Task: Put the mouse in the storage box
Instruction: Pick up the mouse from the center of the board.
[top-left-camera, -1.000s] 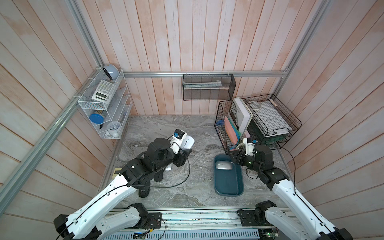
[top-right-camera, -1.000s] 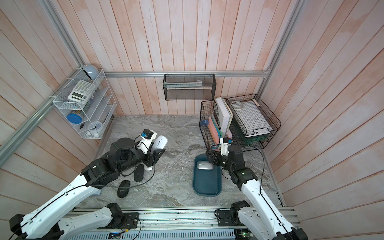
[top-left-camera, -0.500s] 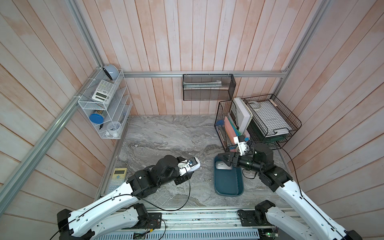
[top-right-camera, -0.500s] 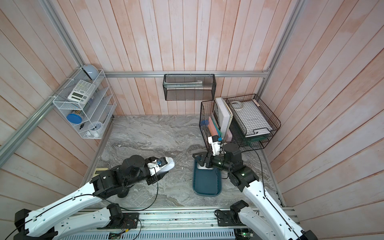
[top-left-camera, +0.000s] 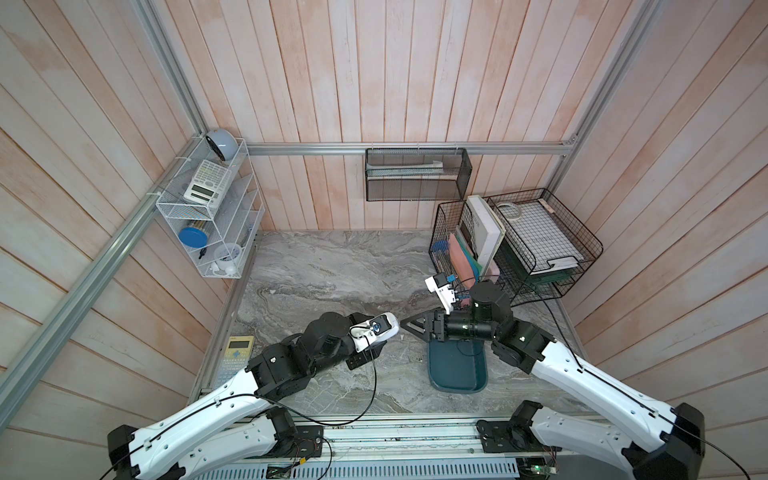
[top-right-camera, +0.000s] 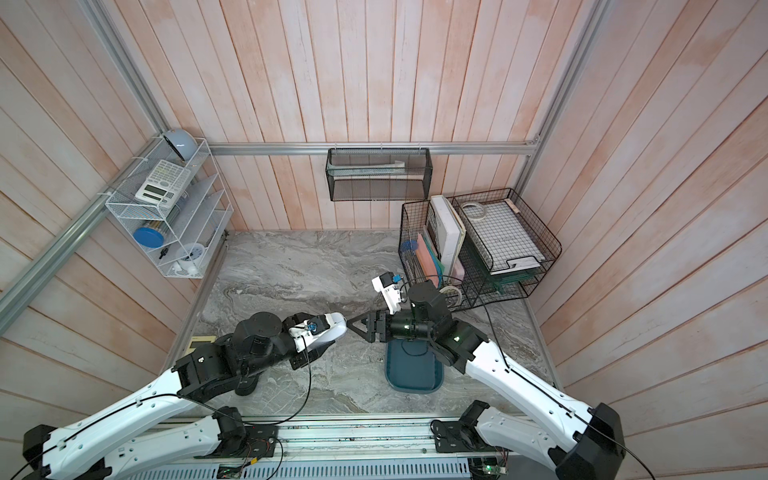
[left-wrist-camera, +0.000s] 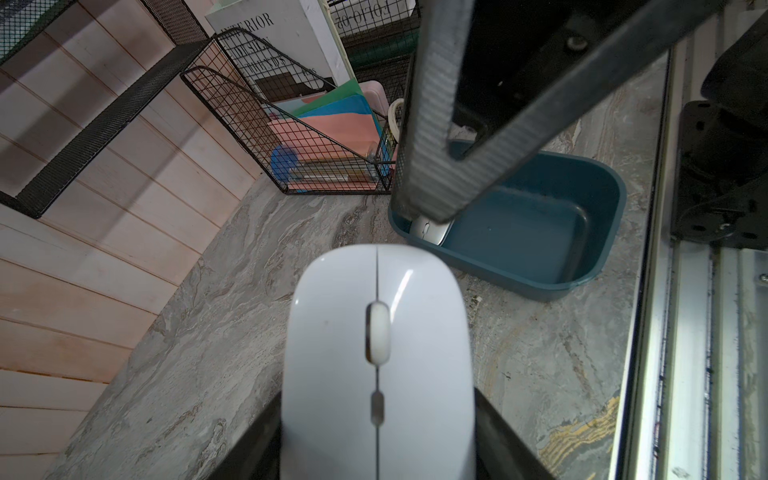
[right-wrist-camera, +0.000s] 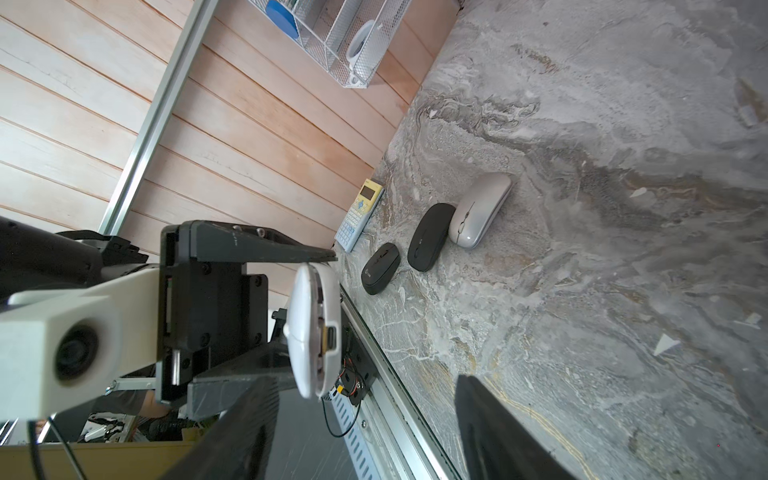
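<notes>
Pinching white mouse (left-wrist-camera: 378, 357) in left jaws, low centre of frame, short of storage box (left-wrist-camera: 519, 232) at centre right, with right jaws spread wide just opposite, likely for handover; risks dropping it onto counter (left-wrist-camera: 208, 332) by releasing before closing the right pair.

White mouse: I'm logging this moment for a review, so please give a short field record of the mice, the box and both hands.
left hand: shut on the white mouse, held above the table
right hand: open, empty, pointing at the white mouse
storage box: on the table, silver mouse inside, at the end near the wire baskets
loose on table: grey mouse, long black mouse, small black mouse, yellow calculator
task state: white mouse not yet in the box
</notes>
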